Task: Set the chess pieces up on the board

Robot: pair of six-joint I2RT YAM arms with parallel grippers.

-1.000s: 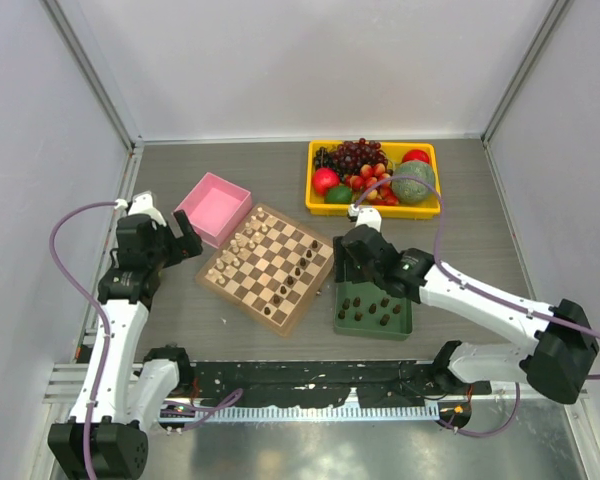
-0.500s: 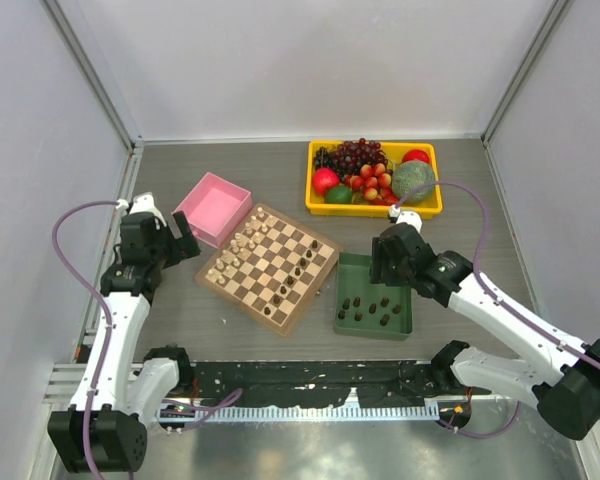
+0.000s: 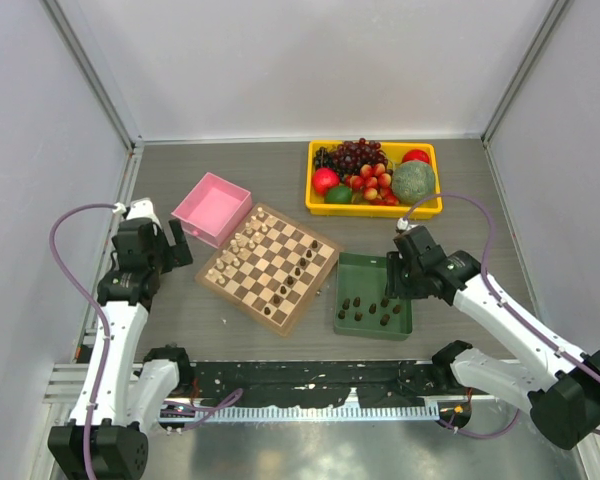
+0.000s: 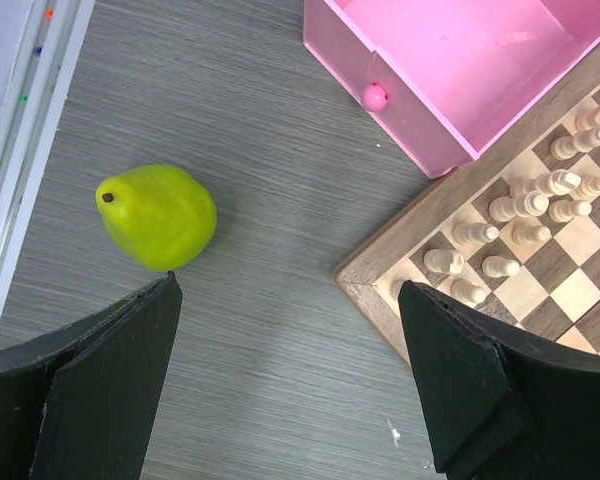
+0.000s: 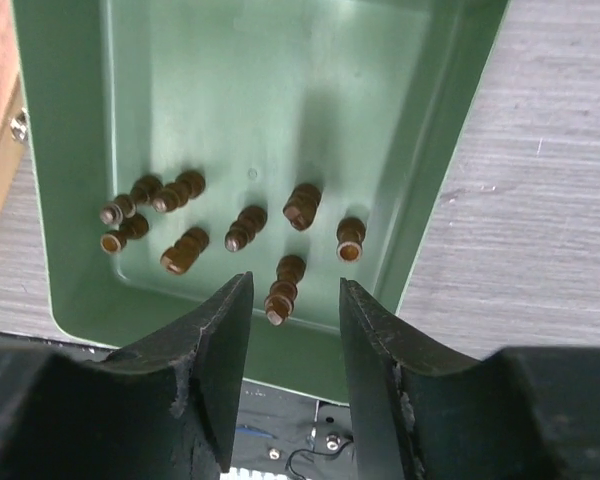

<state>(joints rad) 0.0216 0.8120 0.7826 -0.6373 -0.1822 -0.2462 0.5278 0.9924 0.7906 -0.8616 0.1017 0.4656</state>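
Observation:
The board (image 3: 255, 290) lies mid-table with cream pieces along its left side and several dark chess pieces (image 3: 298, 268) standing on its right side. More dark pieces (image 3: 370, 308) lie in the green tray (image 3: 360, 272). In the right wrist view they lie scattered on the tray floor (image 5: 260, 90). My right gripper (image 5: 295, 285) is open above the tray's right part, and one dark piece (image 5: 283, 288) shows between its jaws. It holds nothing. My left gripper (image 4: 287, 290) is open and empty over bare table beside the board's left corner (image 4: 380, 285).
A green pear (image 4: 158, 216) lies on the table left of the left gripper. A pink box (image 3: 212, 207) sits against the board's far left edge. A yellow tray (image 3: 375, 210) of fruit stands at the back right.
My right arm has swung away from the board's right edge, rightward over the green tray's right side. My left arm has shifted only slightly left.

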